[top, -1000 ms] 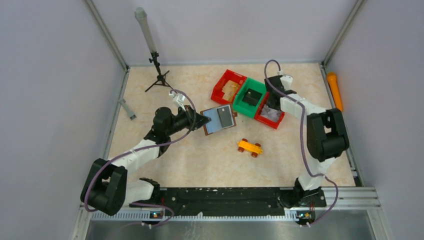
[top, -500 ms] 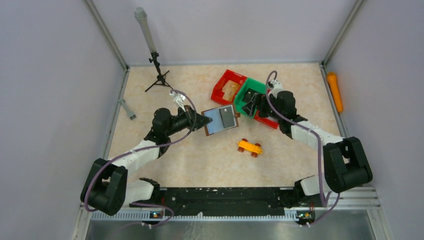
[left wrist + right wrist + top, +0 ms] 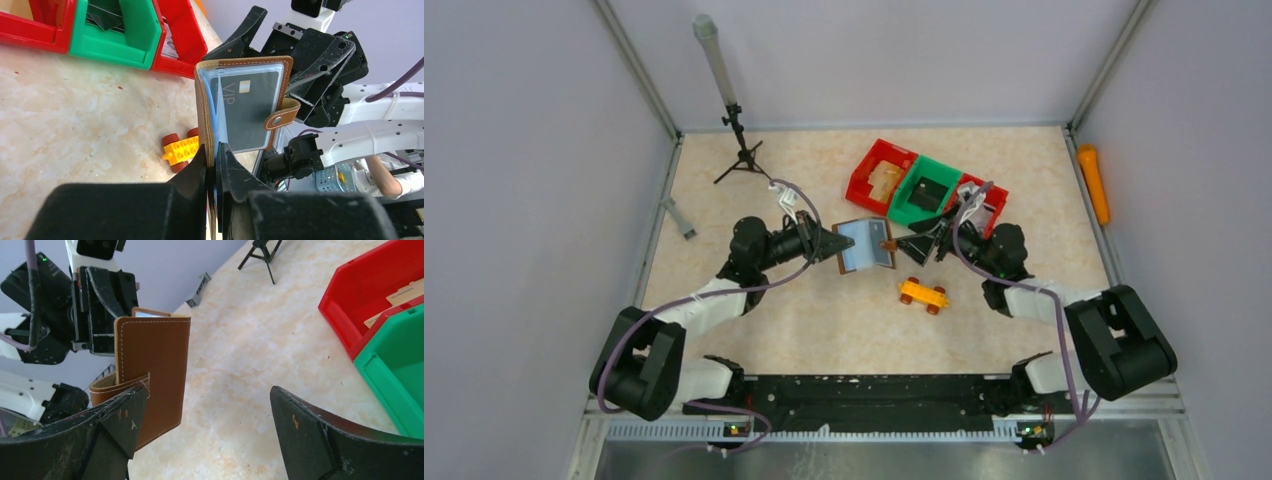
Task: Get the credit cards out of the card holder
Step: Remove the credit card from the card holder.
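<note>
My left gripper (image 3: 832, 243) is shut on the bottom edge of the brown card holder (image 3: 867, 244) and holds it open and upright above the table. In the left wrist view the card holder (image 3: 205, 100) shows its clear inner pocket with a dark credit card (image 3: 247, 107) marked VIP. The left gripper (image 3: 214, 150) pinches its lower edge. My right gripper (image 3: 921, 242) stands open just right of the holder. The right wrist view shows the holder's brown back (image 3: 155, 365) beside the left fingertip (image 3: 132, 412) of the right gripper (image 3: 207, 392). Nothing lies between those jaws.
Three bins stand behind the holder: a red bin (image 3: 861, 185), a green bin (image 3: 906, 213) with a dark card (image 3: 929, 192) in it, and another red bin (image 3: 997, 208). An orange toy car (image 3: 924, 294) lies in front. A small tripod (image 3: 742, 150) stands at the back left.
The right arm has swung from the bins over to the card holder and its gripper has opened wide. The left gripper has turned the holder more upright.
</note>
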